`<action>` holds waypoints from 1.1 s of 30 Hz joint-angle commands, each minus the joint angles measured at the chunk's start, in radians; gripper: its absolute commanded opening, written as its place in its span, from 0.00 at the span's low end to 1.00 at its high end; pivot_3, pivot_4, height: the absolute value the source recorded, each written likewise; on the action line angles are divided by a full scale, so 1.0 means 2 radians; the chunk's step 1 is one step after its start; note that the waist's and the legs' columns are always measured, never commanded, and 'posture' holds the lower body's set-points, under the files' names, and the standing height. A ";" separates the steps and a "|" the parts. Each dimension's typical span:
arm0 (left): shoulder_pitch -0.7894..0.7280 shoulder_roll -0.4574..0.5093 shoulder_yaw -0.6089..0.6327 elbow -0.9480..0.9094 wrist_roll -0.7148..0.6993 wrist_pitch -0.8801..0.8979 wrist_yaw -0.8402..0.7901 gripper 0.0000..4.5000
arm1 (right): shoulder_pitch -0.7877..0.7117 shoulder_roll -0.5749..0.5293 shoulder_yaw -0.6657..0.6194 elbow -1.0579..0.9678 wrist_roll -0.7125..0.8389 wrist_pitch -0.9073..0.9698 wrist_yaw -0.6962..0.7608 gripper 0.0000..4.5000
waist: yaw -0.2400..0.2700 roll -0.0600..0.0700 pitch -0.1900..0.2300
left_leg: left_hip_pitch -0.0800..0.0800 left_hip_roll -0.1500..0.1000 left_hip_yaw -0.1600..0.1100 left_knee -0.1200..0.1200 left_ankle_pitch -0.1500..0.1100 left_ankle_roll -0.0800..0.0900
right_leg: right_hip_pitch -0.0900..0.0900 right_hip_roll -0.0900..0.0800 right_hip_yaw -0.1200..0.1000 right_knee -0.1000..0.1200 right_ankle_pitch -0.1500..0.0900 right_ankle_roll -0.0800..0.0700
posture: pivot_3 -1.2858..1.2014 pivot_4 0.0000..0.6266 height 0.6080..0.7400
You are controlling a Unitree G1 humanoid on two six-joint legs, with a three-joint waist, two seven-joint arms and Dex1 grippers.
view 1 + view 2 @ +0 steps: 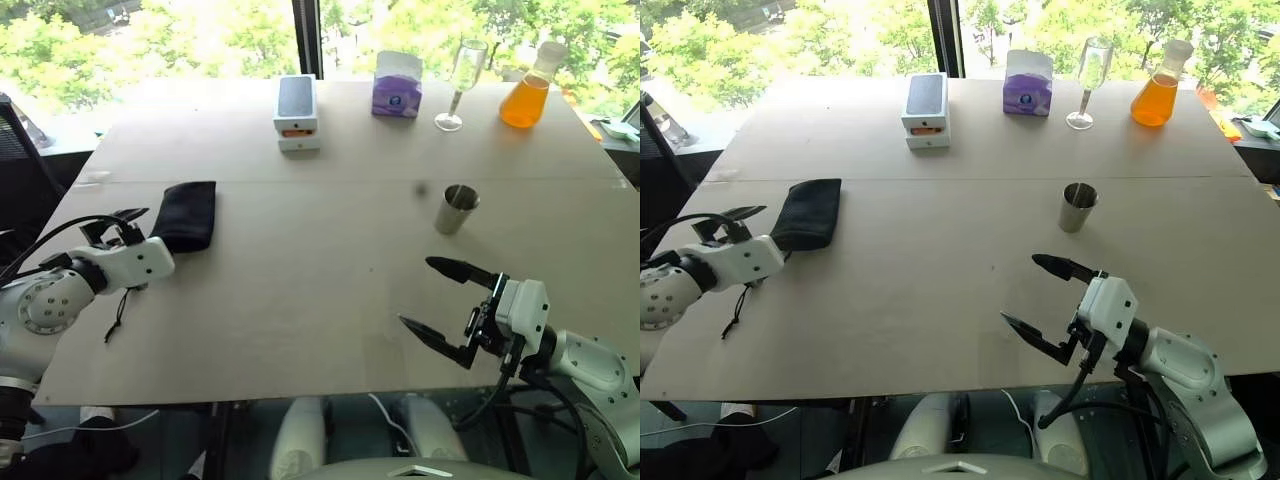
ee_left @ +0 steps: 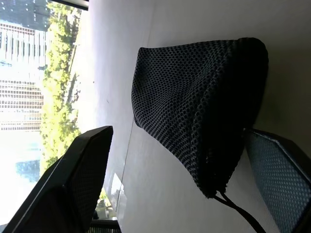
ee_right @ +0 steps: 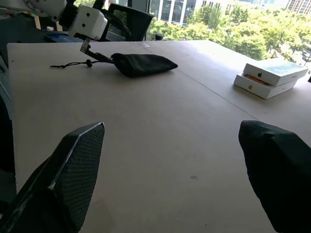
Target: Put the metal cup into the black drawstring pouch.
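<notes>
Black drawstring pouch (image 1: 187, 216) lies flat on the counter (image 1: 300, 290), our left gripper (image 2: 184, 179) spread wide at its mouth. Metal cup (image 1: 457, 209) stands upright, well apart. Right gripper (image 1: 445, 300) wide, empty. We should pinch one lip only, lifting the mouth open.

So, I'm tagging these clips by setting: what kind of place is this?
Probably an upper-floor office or lab. A large plain table stands against wide windows with treetops and buildings outside, an office chair stands beside the table, and props such as stacked boxes and a tissue box sit along its far side.
</notes>
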 commanded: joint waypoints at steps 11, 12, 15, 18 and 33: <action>-0.059 -0.017 -0.049 0.005 0.094 0.054 0.060 0.98 | 0.005 -0.001 -0.002 -0.037 0.014 0.012 -0.014 1.00 | 0.002 0.000 0.000 | 0.000 0.000 0.000 0.000 0.000 0.000 | 0.000 0.001 0.000 0.000 0.000 0.000 | 0.52 0.24 1.00; -0.067 -0.018 -0.054 0.010 0.094 0.061 0.055 0.98 | 0.005 -0.001 0.000 -0.039 0.012 0.013 -0.016 1.00 | 0.002 0.000 0.000 | 0.000 0.000 0.000 0.000 0.000 0.000 | 0.000 0.001 0.000 0.000 0.000 0.000 | 0.52 0.24 1.00; -0.089 -0.017 -0.070 0.022 0.091 0.068 0.038 0.98 | 0.003 0.001 0.002 -0.041 0.009 0.017 -0.021 1.00 | 0.002 0.000 0.000 | 0.000 0.000 0.000 0.000 0.000 0.000 | 0.000 0.001 0.000 0.000 0.000 0.000 | 0.52 0.24 1.00; -0.116 -0.018 -0.088 0.036 0.080 0.088 -0.007 0.73 | 0.001 0.002 0.002 -0.041 0.008 0.019 -0.025 1.00 | 0.002 0.000 0.000 | 0.000 0.000 0.000 0.000 0.000 0.000 | 0.000 0.001 0.000 0.000 0.000 0.000 | 0.52 0.24 1.00; -0.233 -0.085 -0.125 -0.180 -0.221 0.671 -0.381 0.02 | -0.029 -0.008 -0.001 -0.070 -0.093 0.133 -0.141 1.00 | 0.003 -0.001 0.000 | 0.000 0.000 0.003 0.003 0.000 0.000 | 0.000 0.002 0.000 0.002 0.000 0.000 | 0.52 0.24 1.00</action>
